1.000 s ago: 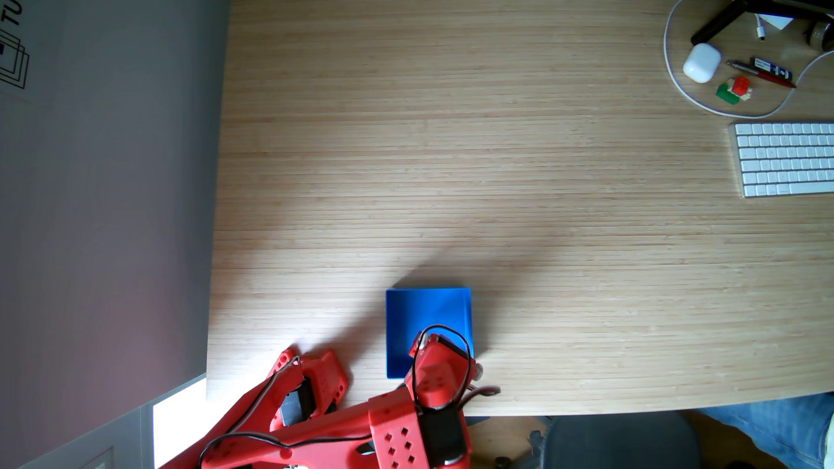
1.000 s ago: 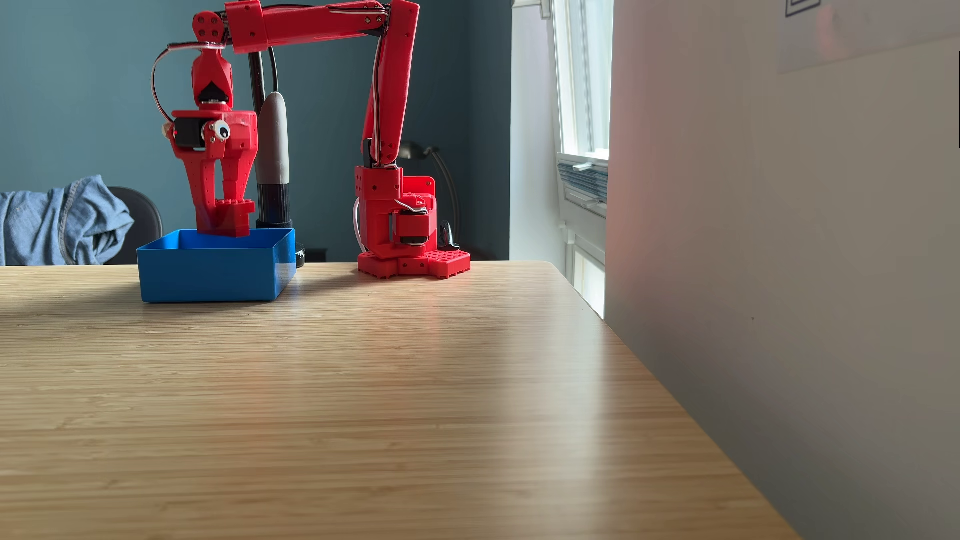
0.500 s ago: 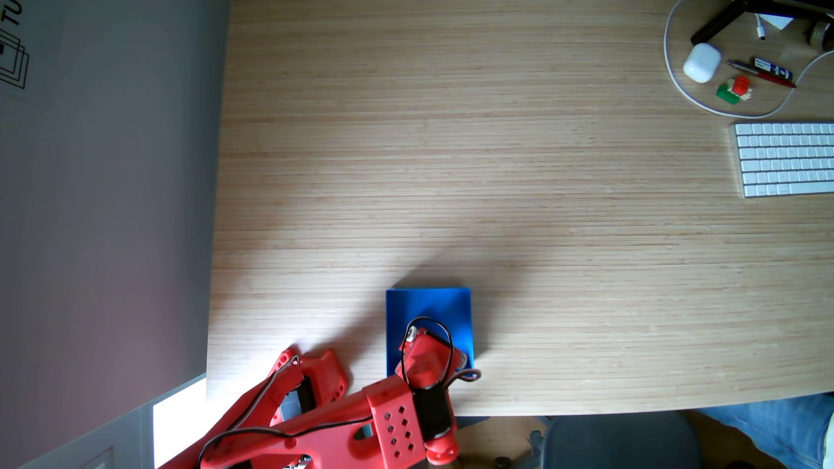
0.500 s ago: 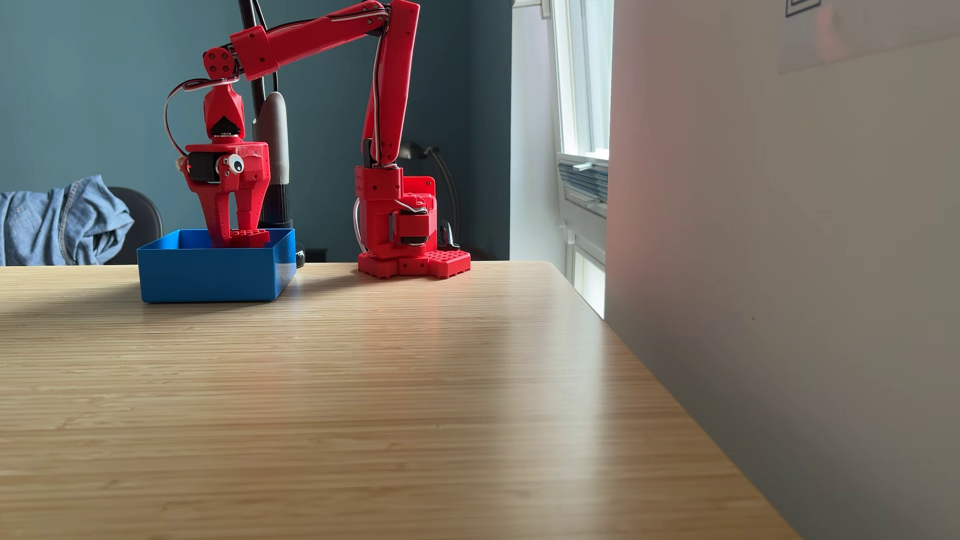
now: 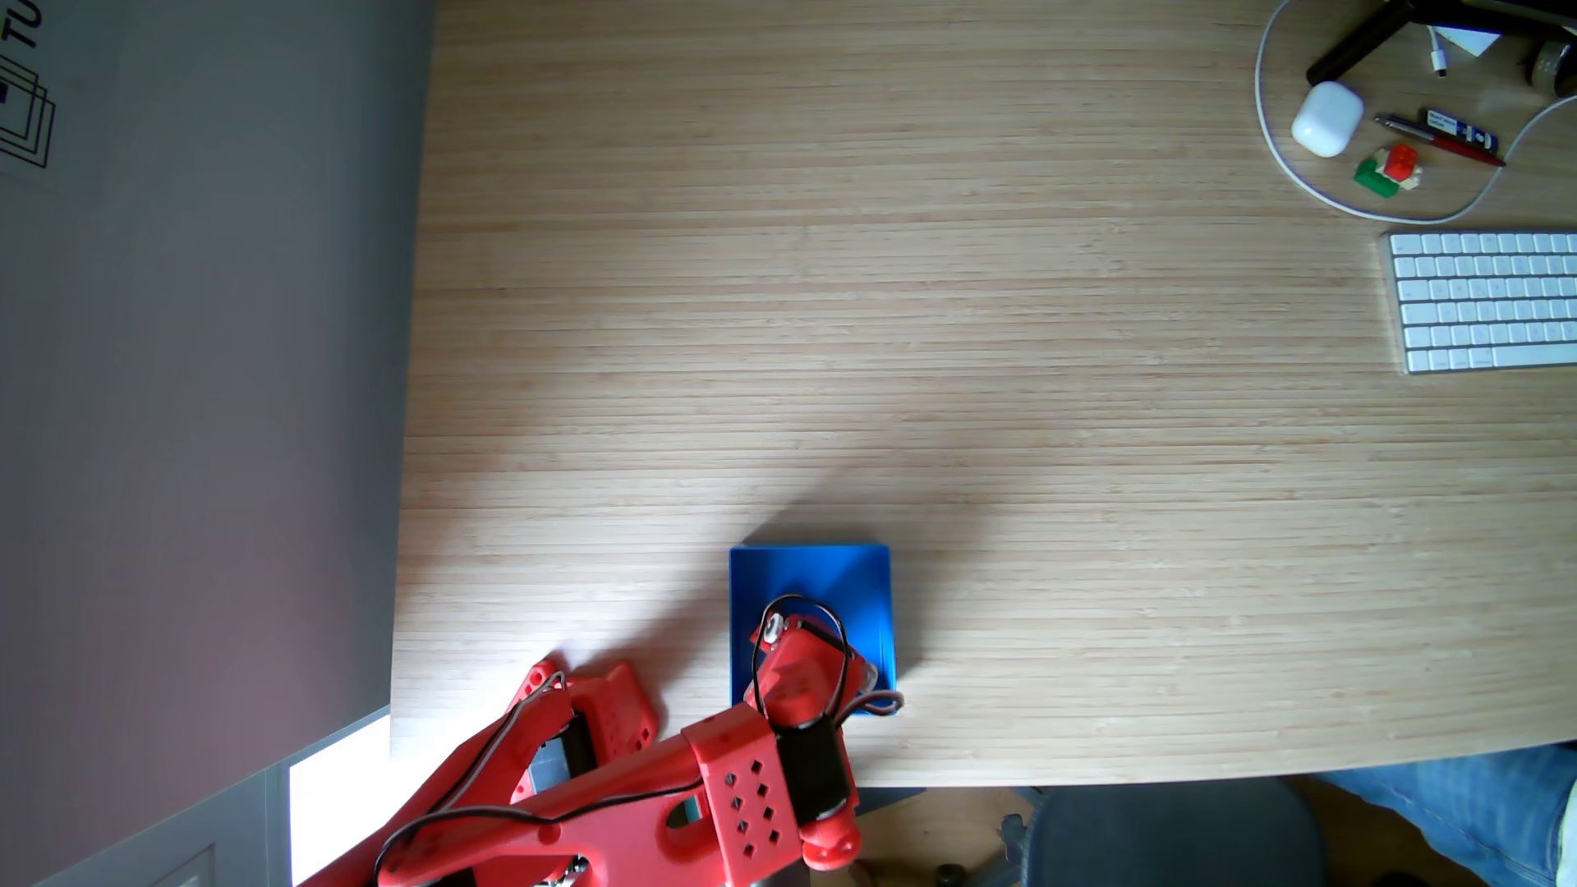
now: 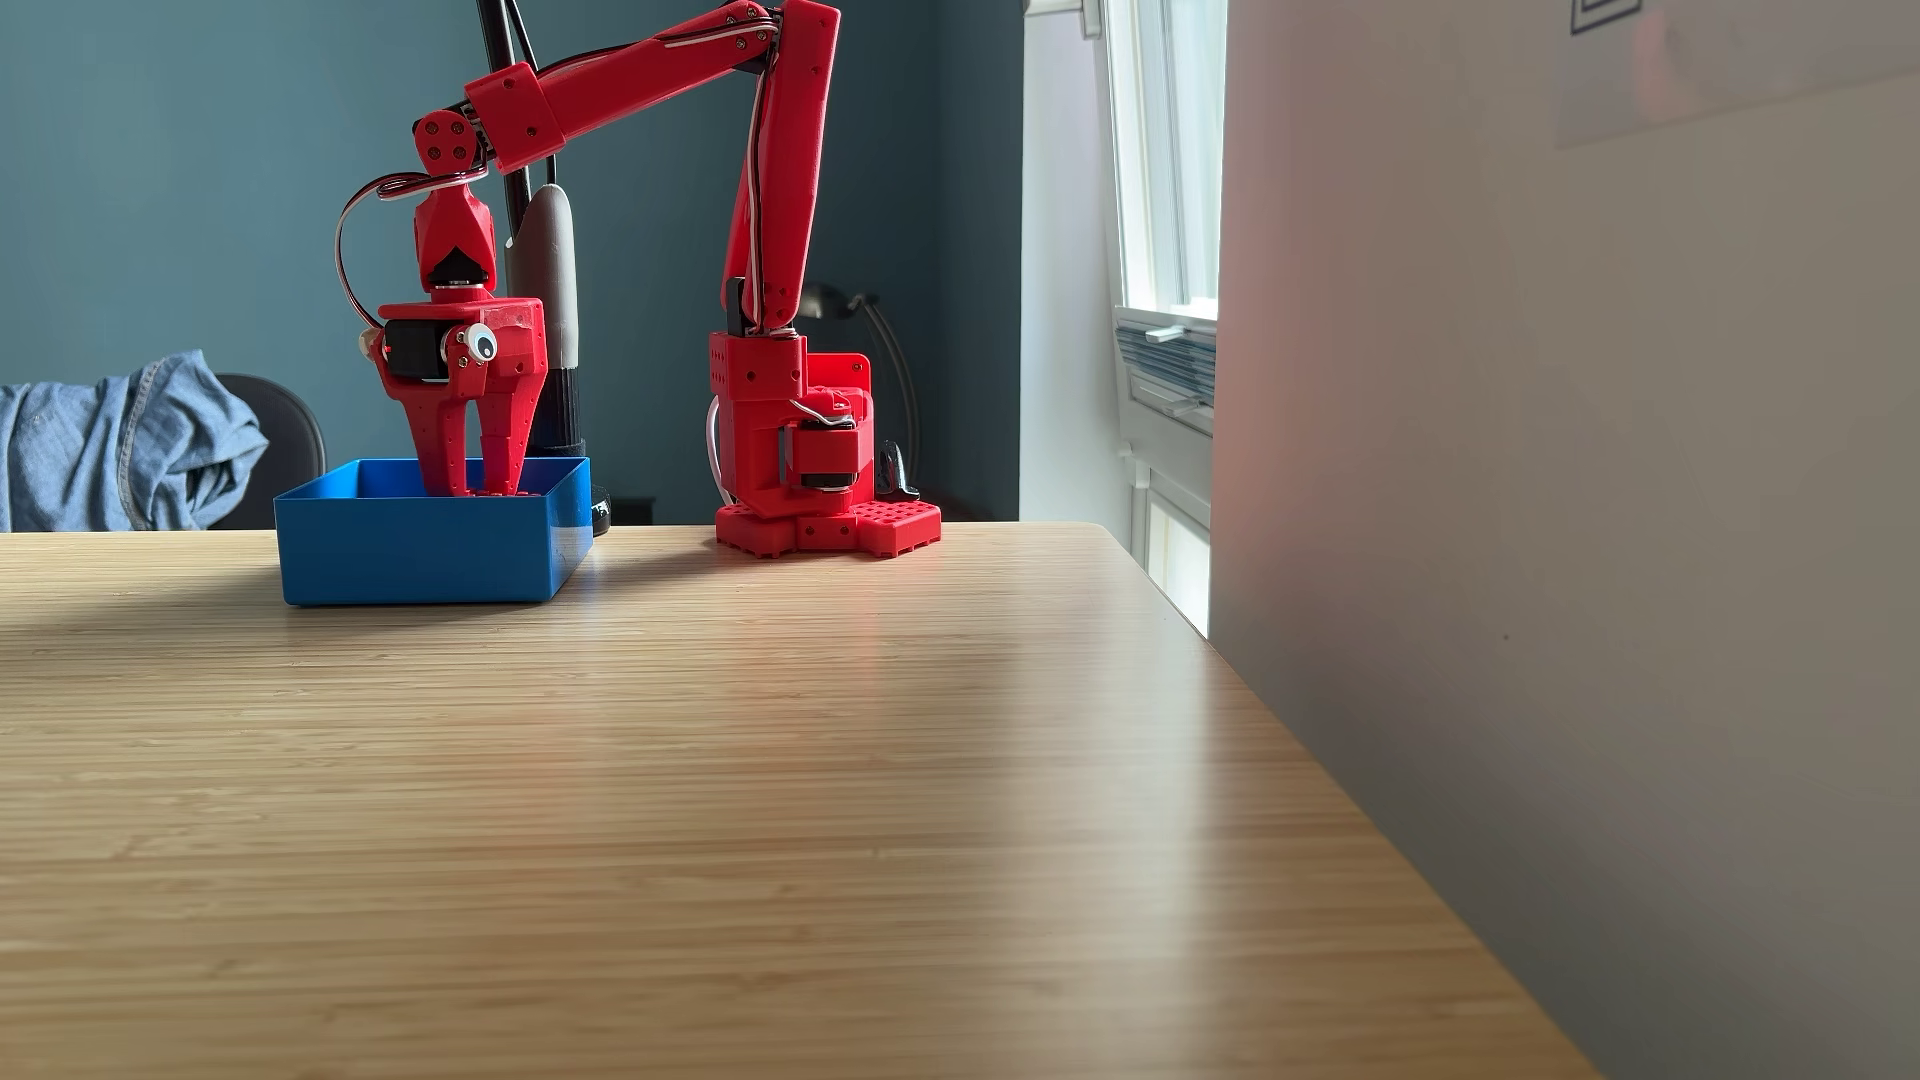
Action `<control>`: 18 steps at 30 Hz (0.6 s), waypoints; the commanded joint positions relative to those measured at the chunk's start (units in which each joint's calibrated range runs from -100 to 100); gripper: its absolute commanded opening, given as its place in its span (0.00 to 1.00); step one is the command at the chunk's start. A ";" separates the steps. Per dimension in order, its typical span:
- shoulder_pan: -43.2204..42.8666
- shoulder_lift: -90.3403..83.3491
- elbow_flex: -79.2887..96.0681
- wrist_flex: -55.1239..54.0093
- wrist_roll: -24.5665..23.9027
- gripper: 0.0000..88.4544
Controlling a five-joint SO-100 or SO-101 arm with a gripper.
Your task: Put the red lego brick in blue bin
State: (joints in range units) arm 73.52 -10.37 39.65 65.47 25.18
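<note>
The wooden table [image 6: 727, 789] carries the whole setup, with the red arm [image 6: 665, 57] bolted at its far edge in the side-on fixed view and reaching out and down. The blue bin [image 6: 416, 550] sits on the table just beside the arm's base [image 6: 821, 519]; in the top-down fixed view the bin [image 5: 811, 571] lies near the table's lower edge, partly covered by the wrist. The gripper [image 6: 473, 488] points straight down with its fingers dipped below the bin's rim, a narrow gap visible between them higher up. The red lego brick [image 6: 486, 491] shows only as a sliver of red studs at the rim line between the finger ends, so it lies inside the bin's walls, low down; whether it rests on the floor cannot be told. Whether the fingers are gripping it or have let go also cannot be told, since the bin's near wall hides the tips. Judged step: the release into the bin. The next move calls for spreading the fingers fully, then lifting straight up so neither finger catches the thin wall or drags the brick out. A keyboard [image 5: 1485, 303] lies well apart.
</note>
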 commanded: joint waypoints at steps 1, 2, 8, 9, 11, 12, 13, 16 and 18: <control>0.15 -3.96 -0.99 -0.14 0.39 0.25; 0.22 -3.96 -1.36 -0.14 0.39 0.26; 0.66 -3.96 -5.89 2.54 0.39 0.26; 0.66 -3.96 -7.71 4.24 0.39 0.26; 0.66 -3.96 -11.61 8.47 0.39 0.25; 0.66 -3.96 -13.88 10.90 0.39 0.24; 0.59 -3.96 -15.42 12.36 0.39 0.24; 0.15 -3.96 -20.59 17.15 0.24 0.24; -0.42 -3.96 -23.95 20.65 0.10 0.23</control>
State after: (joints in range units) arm 73.52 -10.37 24.54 80.24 25.57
